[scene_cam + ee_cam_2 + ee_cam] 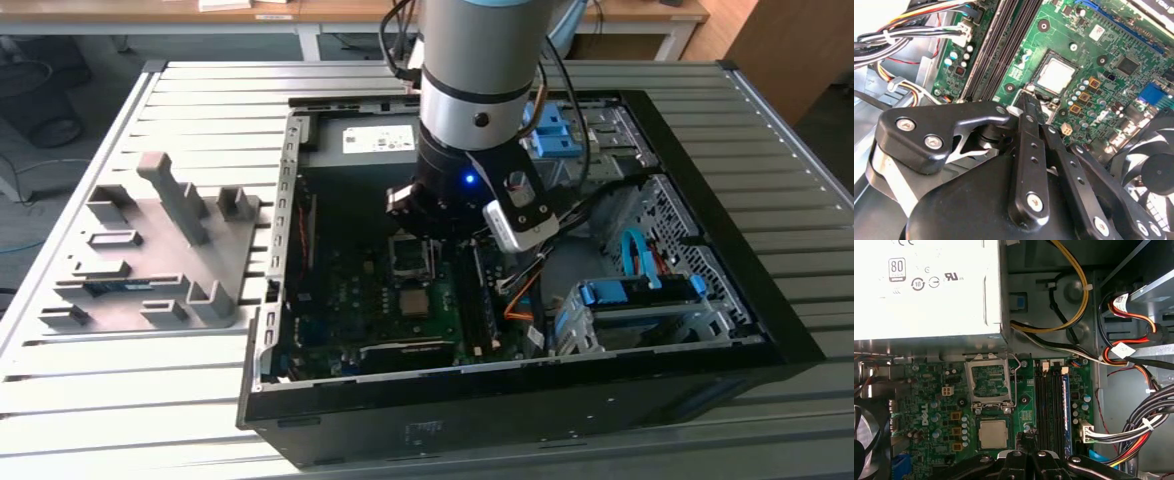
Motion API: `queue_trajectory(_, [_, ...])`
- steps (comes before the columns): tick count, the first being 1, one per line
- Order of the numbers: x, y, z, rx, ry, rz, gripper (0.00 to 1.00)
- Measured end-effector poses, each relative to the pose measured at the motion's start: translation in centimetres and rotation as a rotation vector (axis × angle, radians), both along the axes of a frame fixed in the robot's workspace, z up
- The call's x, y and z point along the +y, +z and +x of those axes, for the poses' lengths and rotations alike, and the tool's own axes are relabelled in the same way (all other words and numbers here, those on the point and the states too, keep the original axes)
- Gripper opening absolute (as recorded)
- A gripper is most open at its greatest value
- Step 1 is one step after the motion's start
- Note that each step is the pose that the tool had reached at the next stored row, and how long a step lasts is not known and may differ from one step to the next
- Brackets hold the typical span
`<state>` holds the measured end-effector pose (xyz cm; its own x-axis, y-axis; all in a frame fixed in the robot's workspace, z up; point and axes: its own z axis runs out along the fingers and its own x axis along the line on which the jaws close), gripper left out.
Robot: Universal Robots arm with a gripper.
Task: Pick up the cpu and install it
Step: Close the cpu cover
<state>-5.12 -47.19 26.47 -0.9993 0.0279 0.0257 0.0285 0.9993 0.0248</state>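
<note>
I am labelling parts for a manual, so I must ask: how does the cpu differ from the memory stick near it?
The cpu is square and silver-grey; the memory stick is long, narrow and dark. The cpu lies flat in its socket; the memory stick stands on edge in a slot. Both sit on the green board.
</note>
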Motion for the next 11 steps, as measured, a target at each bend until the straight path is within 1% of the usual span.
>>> queue_trajectory(3, [0.00,0.01,0.00,0.0000,0.000,-0.0001,0.10])
queue_trajectory(4, [-0.01,-0.01,0.00,0.0001,0.000,0.0022,0.10])
queue_trajectory(5, [0.00,-0.05,0.00,0.0002,0.000,0.0126,0.10])
queue_trajectory(11, [0.00,-0.08,0.00,0.0001,0.002,0.1217,0.10])
